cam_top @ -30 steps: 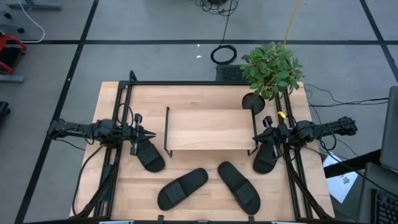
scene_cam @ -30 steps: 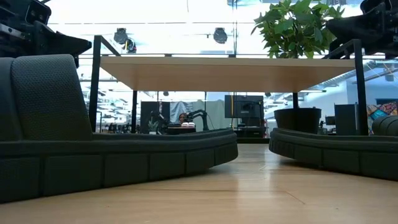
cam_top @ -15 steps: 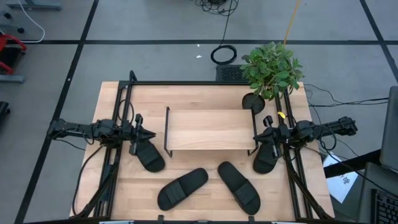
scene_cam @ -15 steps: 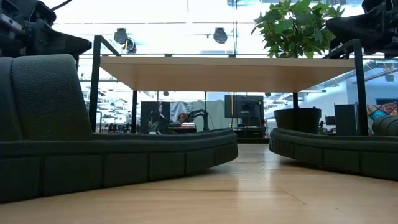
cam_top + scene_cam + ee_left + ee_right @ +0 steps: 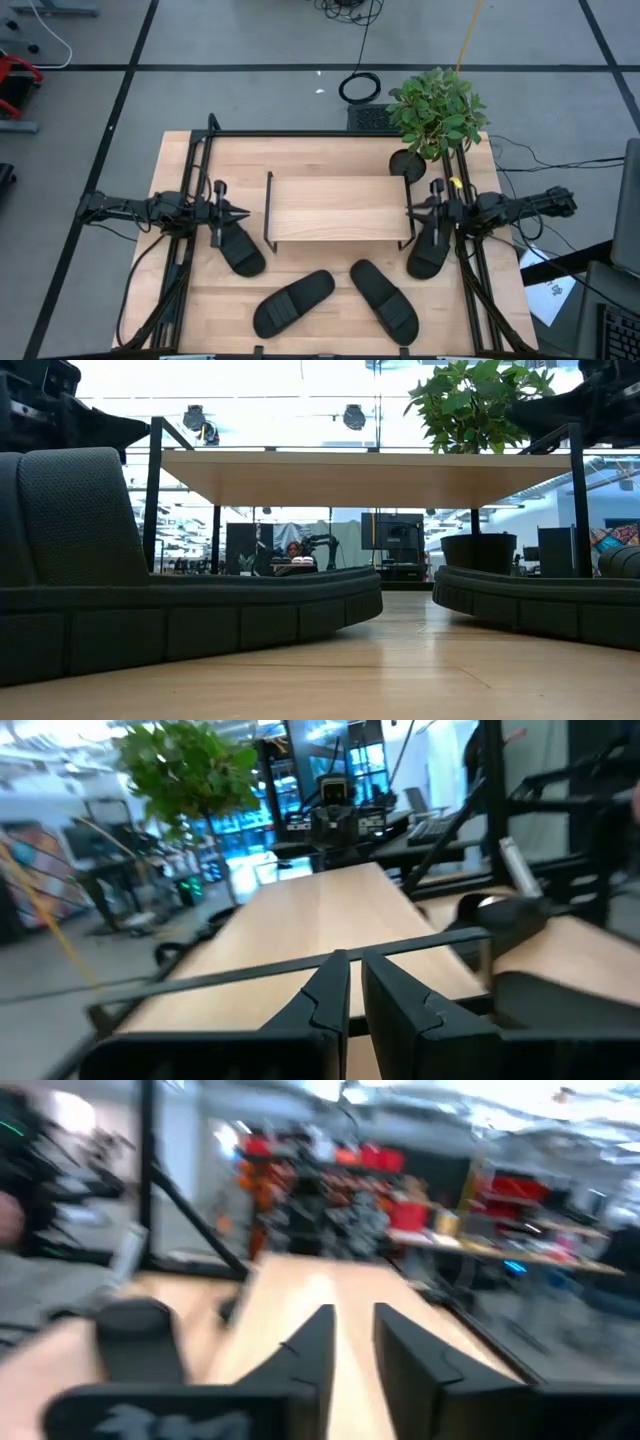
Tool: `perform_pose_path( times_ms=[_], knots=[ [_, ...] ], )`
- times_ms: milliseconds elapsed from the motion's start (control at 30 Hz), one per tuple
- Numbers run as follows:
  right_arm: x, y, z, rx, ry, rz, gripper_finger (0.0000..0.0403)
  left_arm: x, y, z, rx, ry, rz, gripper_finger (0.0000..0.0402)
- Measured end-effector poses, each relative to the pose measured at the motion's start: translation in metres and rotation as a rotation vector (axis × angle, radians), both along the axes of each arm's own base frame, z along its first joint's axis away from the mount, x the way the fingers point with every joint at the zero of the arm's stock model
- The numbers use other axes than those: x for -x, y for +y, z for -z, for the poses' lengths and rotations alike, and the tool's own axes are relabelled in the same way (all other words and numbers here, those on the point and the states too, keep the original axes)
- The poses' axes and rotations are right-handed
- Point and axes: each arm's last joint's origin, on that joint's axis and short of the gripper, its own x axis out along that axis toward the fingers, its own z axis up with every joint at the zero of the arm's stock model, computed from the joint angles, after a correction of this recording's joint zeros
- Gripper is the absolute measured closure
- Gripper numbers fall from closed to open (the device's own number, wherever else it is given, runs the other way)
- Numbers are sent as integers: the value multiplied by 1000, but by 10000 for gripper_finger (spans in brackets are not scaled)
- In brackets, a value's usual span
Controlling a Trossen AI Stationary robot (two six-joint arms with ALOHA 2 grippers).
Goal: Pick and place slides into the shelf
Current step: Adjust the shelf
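Four black slides lie sole-down on the wooden table: one (image 5: pixel 240 250) under the left arm, two (image 5: pixel 293 303) (image 5: pixel 385 299) near the near edge, one (image 5: pixel 428 252) under the right arm. The shelf (image 5: pixel 337 208) stands at the middle, its light board on black legs, nothing on it. My left gripper (image 5: pixel 246 213) hovers at the shelf's left end, shut, pointing at it (image 5: pixel 356 982). My right gripper (image 5: pixel 408 213) hovers at the right end, its fingers a little apart (image 5: pixel 355 1335). Neither touches a slide.
A potted plant (image 5: pixel 435 110) stands at the table's far right corner, close behind the right arm. A black metal frame (image 5: pixel 200 170) runs along the table's sides. In the low view two slides (image 5: pixel 100 590) (image 5: pixel 540 605) lie in front of the shelf board (image 5: pixel 370 475).
Both arms have shifted slightly where they hover beside the shelf's ends. The right one has moved more. The slides and the shelf have stayed where they were.
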Motion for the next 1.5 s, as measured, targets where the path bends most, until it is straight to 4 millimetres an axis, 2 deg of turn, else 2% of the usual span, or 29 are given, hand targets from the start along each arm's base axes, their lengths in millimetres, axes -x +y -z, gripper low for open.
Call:
perform_pose_path(
  times_ms=[133, 267, 433, 700, 833, 933, 1067, 1233, 1400, 1500],
  knots=[
    [7, -4, -26, 7, 103, 99, 260, 0, 1, 0, -35, 0, -38, 364],
    [16, -7, -59, -77, 224, 112, 203, 0, 2, 0, -28, 1, -62, 364],
    [25, -9, -80, -234, 389, 176, 175, 1, 2, -6, -66, -64, -71, 364],
    [24, -9, -82, -349, 544, 243, 184, 6, 2, -31, -178, -202, -67, 364],
    [26, -8, -75, -389, 641, 233, 185, 9, 4, -40, -136, -219, -119, 364],
    [35, -10, -63, -465, 779, 305, 182, 9, 4, -40, -103, -214, -131, 364],
    [44, -12, -55, -548, 851, 415, 176, 7, 4, -35, -92, -161, -124, 364],
    [43, -11, -58, -698, 811, 434, 171, 6, 4, -31, -80, -120, -119, 364],
    [28, -8, -65, -821, 700, 434, 171, 6, 4, -31, -80, -119, -119, 364],
    [20, -6, -62, -833, 745, 448, 177, 6, 4, -31, -80, -119, -119, 364]
  ],
)
